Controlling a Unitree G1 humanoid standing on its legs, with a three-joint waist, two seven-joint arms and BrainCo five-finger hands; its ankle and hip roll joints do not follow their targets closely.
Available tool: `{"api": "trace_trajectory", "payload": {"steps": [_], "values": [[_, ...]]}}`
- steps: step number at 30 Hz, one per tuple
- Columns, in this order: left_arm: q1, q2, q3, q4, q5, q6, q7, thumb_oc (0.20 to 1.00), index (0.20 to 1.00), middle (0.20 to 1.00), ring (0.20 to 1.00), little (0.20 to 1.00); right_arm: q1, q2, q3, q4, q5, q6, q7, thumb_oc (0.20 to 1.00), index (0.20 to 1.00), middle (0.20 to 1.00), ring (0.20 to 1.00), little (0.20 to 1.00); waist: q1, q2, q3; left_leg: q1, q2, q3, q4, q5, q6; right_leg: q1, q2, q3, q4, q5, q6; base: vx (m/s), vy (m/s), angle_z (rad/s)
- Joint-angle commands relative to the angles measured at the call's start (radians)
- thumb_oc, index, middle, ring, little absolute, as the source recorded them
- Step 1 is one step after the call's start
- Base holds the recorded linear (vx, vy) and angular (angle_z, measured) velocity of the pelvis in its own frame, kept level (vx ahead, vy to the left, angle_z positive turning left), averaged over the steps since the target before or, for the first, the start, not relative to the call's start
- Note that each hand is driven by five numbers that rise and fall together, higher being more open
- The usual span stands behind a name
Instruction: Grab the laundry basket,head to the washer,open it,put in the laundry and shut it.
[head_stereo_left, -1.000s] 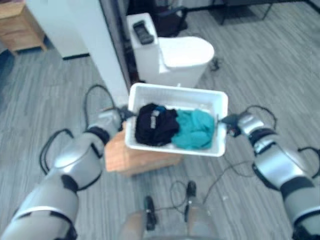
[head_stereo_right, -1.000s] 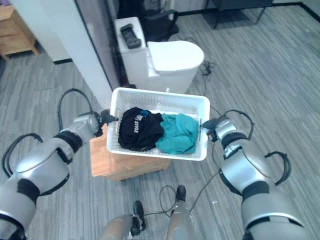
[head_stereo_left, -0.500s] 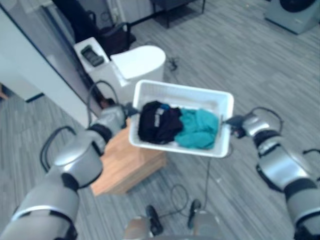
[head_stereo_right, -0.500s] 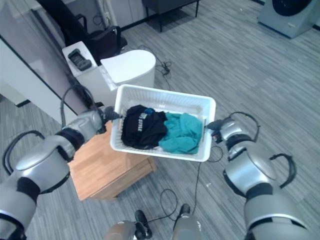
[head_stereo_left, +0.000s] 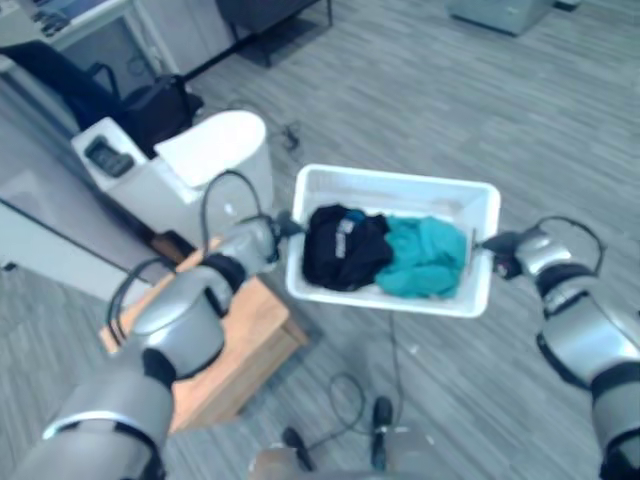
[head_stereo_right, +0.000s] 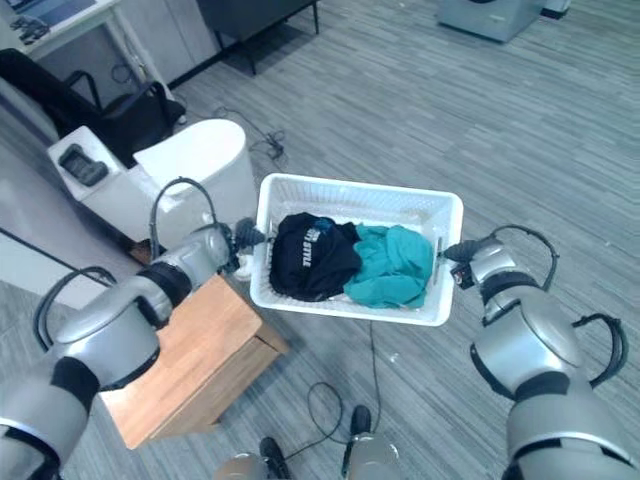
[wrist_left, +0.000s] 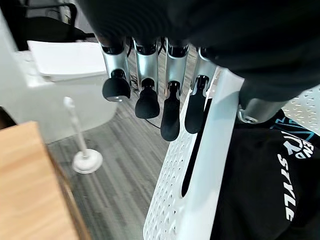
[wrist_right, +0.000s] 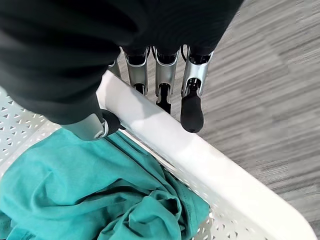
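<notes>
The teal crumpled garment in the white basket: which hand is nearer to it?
Right. The right hand grips the rim beside the teal garment; the left hand holds the opposite rim, beyond the black garment.

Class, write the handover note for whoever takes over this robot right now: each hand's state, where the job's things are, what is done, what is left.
Left hand: shut on the laundry basket, gripping its left end rim.
Right hand: shut on the basket's right end rim.
The basket is held in the air over the grey floor, beside the wooden stand. In it lie a black garment and a teal garment.
Done: basket grabbed.
Left: reach the washer, open it, load the laundry, shut it.
</notes>
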Motion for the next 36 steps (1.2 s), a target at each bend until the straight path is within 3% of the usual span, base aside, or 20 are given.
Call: {"api": "trace_trajectory", "payload": {"steps": [1,2,3,4,5,7,11,14,15,16,18,19,20,21,22,24,26,28,34,36], "values": [[-0.234,-0.007,-0.014,0.073,-0.015,-0.063,0.050,0.200,0.200,0.200,0.200,0.200,-0.137,0.000,0.029,-0.066,0.053,-0.090,-0.016,0.200,0.200,0.200,0.200,0.200,0.012,-0.046,0.007,-0.130,0.047,-0.106,-0.105,0.134,-0.022,0.100,-0.025,0.081,-0.002,-0.137,0.131,0.03,-0.203,-0.09],[-0.236,-0.005,-0.013,0.073,-0.013,-0.063,0.048,0.200,0.200,0.200,0.200,0.200,-0.136,-0.004,0.029,-0.074,0.054,-0.088,-0.016,0.200,0.200,0.200,0.200,0.200,0.014,-0.051,0.014,-0.139,0.043,-0.138,-0.072,0.122,-0.016,0.100,-0.021,0.091,0.003,-0.140,0.124,0.05,-0.211,-0.14],[-0.232,-0.007,-0.010,0.067,-0.016,-0.063,0.047,0.200,0.200,0.200,0.200,0.200,-0.134,-0.007,0.035,-0.094,0.061,-0.087,-0.019,0.200,0.200,0.200,0.200,0.200,0.028,-0.064,0.026,-0.167,-0.014,-0.225,-0.014,0.079,0.005,0.105,-0.016,0.110,0.009,-0.140,0.112,0.07,-0.176,-0.26],[-0.229,-0.004,-0.013,0.060,-0.016,-0.064,0.047,0.200,0.200,0.200,0.200,0.200,-0.130,-0.010,0.034,-0.102,0.065,-0.087,-0.021,0.200,0.200,0.200,0.200,0.200,0.034,-0.067,0.027,-0.187,-0.048,-0.251,0.006,0.061,0.011,0.112,-0.014,0.111,0.007,-0.143,0.111,0.06,-0.125,-0.25],[-0.229,-0.004,-0.013,0.060,-0.016,-0.064,0.047,0.200,0.200,0.200,0.200,0.200,-0.131,-0.010,0.033,-0.102,0.065,-0.087,-0.021,0.200,0.200,0.200,0.200,0.200,0.034,-0.066,0.025,-0.191,-0.047,-0.251,0.005,0.063,0.012,0.109,-0.013,0.111,0.006,-0.140,0.110,0.08,-0.074,-0.24],[-0.219,0.007,-0.003,0.024,-0.014,-0.069,0.047,0.200,0.200,0.200,0.200,0.200,-0.126,-0.037,0.035,-0.131,0.075,-0.083,-0.025,0.200,0.200,0.200,0.200,0.200,0.047,-0.064,0.016,-0.272,-0.135,-0.235,0.014,0.069,0.018,0.142,0.012,0.116,-0.007,-0.150,0.111,0.23,-0.111,-0.09],[-0.220,0.040,0.001,0.005,0.003,-0.070,0.040,0.200,0.200,0.200,0.200,0.200,-0.121,-0.052,0.027,-0.165,0.091,-0.084,-0.027,0.200,0.200,0.200,0.200,0.200,0.059,-0.069,0.012,-0.345,-0.186,-0.178,0.018,0.081,0.010,0.189,0.039,0.125,-0.027,-0.161,0.115,0.26,-0.044,0.01],[-0.219,0.074,-0.009,0.007,0.010,-0.067,0.042,0.200,0.200,0.200,0.200,0.200,-0.096,-0.030,0.022,-0.188,0.089,-0.087,-0.023,0.200,0.200,0.200,0.200,0.200,0.087,-0.076,-0.019,-0.290,-0.233,-0.237,-0.034,0.056,0.050,0.220,0.062,0.152,-0.011,-0.192,0.119,0.33,0.031,-0.57],[-0.215,0.103,-0.026,-0.018,0.018,-0.066,0.040,0.200,0.200,0.200,0.200,0.200,-0.034,-0.019,-0.021,-0.213,0.098,-0.092,-0.028,0.200,0.200,0.200,0.200,0.200,0.099,-0.103,-0.040,-0.257,-0.272,-0.264,-0.014,0.003,0.090,0.237,0.048,0.150,0.059,-0.197,0.149,0.56,0.042,-0.63],[-0.217,0.110,-0.032,-0.029,0.019,-0.066,0.043,0.200,0.200,0.200,0.200,0.200,-0.021,-0.015,-0.030,-0.225,0.098,-0.093,-0.030,0.200,0.200,0.200,0.200,0.200,0.106,-0.111,-0.049,-0.243,-0.274,-0.253,-0.008,-0.008,0.104,0.223,0.045,0.150,0.113,-0.174,0.166,0.54,0.064,-0.56],[-0.209,0.112,-0.029,-0.036,0.023,-0.065,0.052,0.200,0.200,0.200,0.200,0.200,0.008,0.002,-0.062,-0.257,0.091,-0.090,-0.025,0.200,0.200,0.200,0.200,0.200,0.094,-0.125,-0.048,-0.198,-0.291,-0.237,0.001,-0.052,0.142,0.159,0.019,0.167,0.290,-0.047,0.257,0.30,0.105,-0.34],[-0.203,0.112,-0.026,-0.038,0.023,-0.064,0.054,0.200,0.200,0.200,0.200,0.200,0.014,0.010,-0.066,-0.271,0.085,-0.091,-0.023,0.200,0.200,0.200,0.200,0.200,0.087,-0.119,-0.043,-0.184,-0.286,-0.229,0.002,-0.061,0.150,0.122,0.001,0.166,0.375,0.012,0.298,0.25,0.113,-0.20],[-0.196,0.113,-0.018,-0.037,0.020,-0.060,0.061,0.200,0.200,0.200,0.200,0.200,0.020,0.023,-0.078,-0.276,0.081,-0.089,-0.020,0.200,0.200,0.200,0.200,0.200,0.077,-0.107,-0.040,-0.165,-0.275,-0.220,0.001,-0.069,0.156,0.091,-0.022,0.143,0.438,0.038,0.314,0.15,0.076,-0.14],[-0.196,0.113,-0.017,-0.037,0.020,-0.060,0.061,0.200,0.200,0.200,0.200,0.200,0.020,0.023,-0.077,-0.276,0.081,-0.089,-0.020,0.200,0.200,0.200,0.200,0.200,0.079,-0.103,-0.043,-0.169,-0.270,-0.219,-0.002,-0.066,0.155,0.087,-0.018,0.144,0.434,0.044,0.314,0.25,0.117,-0.07],[-0.188,0.116,-0.012,-0.031,0.013,-0.050,0.062,0.200,0.200,0.200,0.200,0.200,0.021,0.035,-0.087,-0.267,0.063,-0.084,-0.016,0.200,0.200,0.200,0.200,0.200,0.071,-0.069,-0.034,-0.126,-0.249,-0.207,-0.009,-0.077,0.164,0.027,-0.067,0.091,0.506,0.038,0.305,0.25,0.125,0.09],[-0.187,0.109,-0.009,-0.026,0.010,-0.047,0.063,0.200,0.200,0.200,0.200,0.200,0.014,0.040,-0.084,-0.256,0.058,-0.084,-0.016,0.200,0.200,0.200,0.200,0.200,0.065,-0.060,-0.024,-0.106,-0.249,-0.207,-0.013,-0.081,0.164,-0.009,-0.088,0.074,0.532,0.009,0.290,0.21,0.100,-0.05],[-0.185,0.089,-0.006,-0.022,0.004,-0.048,0.069,0.200,0.200,0.200,0.200,0.200,0.005,0.038,-0.088,-0.238,0.056,-0.089,-0.019,0.200,0.200,0.200,0.200,0.200,0.050,-0.041,-0.008,-0.065,-0.248,-0.229,-0.017,-0.098,0.147,-0.080,-0.122,0.036,0.462,-0.084,0.221,0.25,0.009,-0.10],[-0.189,0.072,-0.010,-0.018,0.005,-0.050,0.072,0.200,0.200,0.200,0.200,0.200,0.001,0.037,-0.087,-0.226,0.059,-0.093,-0.023,0.200,0.200,0.200,0.200,0.200,0.043,-0.037,-0.004,-0.055,-0.242,-0.239,-0.003,-0.115,0.130,-0.113,-0.149,0.035,0.393,-0.110,0.192,0.23,-0.076,0.14],[-0.183,0.068,0.001,0.002,0.022,-0.069,0.086,0.200,0.200,0.200,0.200,0.200,0.005,0.006,-0.078,-0.252,0.066,-0.090,-0.009,0.200,0.200,0.200,0.200,0.200,-0.008,-0.048,0.000,-0.013,-0.251,-0.284,0.047,-0.192,0.098,-0.176,-0.206,0.238,0.175,0.001,0.222,0.21,-0.142,0.42],[-0.176,0.069,0.004,0.002,0.026,-0.072,0.087,0.200,0.200,0.200,0.200,0.200,0.009,0.002,-0.080,-0.262,0.065,-0.088,-0.007,0.200,0.200,0.200,0.200,0.200,-0.012,-0.049,-0.003,-0.004,-0.249,-0.287,0.049,-0.200,0.093,-0.173,-0.210,0.253,0.156,0.014,0.228,0.17,-0.127,0.52]]}}
